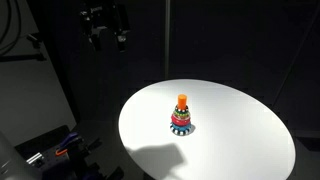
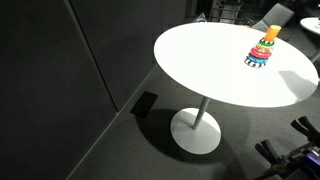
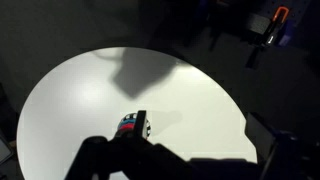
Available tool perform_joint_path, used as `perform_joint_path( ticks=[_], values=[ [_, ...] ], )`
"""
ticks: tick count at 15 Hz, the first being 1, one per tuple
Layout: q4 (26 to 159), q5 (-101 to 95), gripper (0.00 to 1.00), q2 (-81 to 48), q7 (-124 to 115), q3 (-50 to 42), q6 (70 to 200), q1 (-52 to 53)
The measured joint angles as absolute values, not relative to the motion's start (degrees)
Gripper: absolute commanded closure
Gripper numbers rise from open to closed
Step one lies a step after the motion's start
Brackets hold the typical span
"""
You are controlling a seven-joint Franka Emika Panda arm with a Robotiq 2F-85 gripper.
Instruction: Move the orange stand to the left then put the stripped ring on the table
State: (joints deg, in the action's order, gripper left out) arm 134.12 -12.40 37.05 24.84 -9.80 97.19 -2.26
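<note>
The orange stand [image 1: 182,101] stands upright on the round white table [image 1: 240,125] with several coloured rings stacked on it. A striped ring [image 1: 181,127] lies at the bottom of the stack. The stand also shows in an exterior view [image 2: 271,33] near the table's far edge. In the wrist view the ring stack [image 3: 130,125] is partly hidden behind the gripper body. My gripper [image 1: 110,40] hangs high above the table, well off from the stand, open and empty. Its fingers are wide apart in the wrist view [image 3: 185,155].
The table stands on a white pedestal base [image 2: 195,131] on a dark floor. Black curtains surround the scene. A dark clamp [image 3: 277,20] sits beyond the table's edge. Dark equipment with an orange part [image 1: 62,150] lies beside the table.
</note>
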Motion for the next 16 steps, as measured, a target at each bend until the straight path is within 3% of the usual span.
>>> perform_joint_path(
  ticks=[8, 16],
  values=[
    [134.3, -12.4, 0.0, 36.9, 24.2, -9.8, 97.5, -2.2],
    [135.0, -12.4, 0.0, 30.5, 18.0, -8.9, 106.5, -2.2]
  ],
)
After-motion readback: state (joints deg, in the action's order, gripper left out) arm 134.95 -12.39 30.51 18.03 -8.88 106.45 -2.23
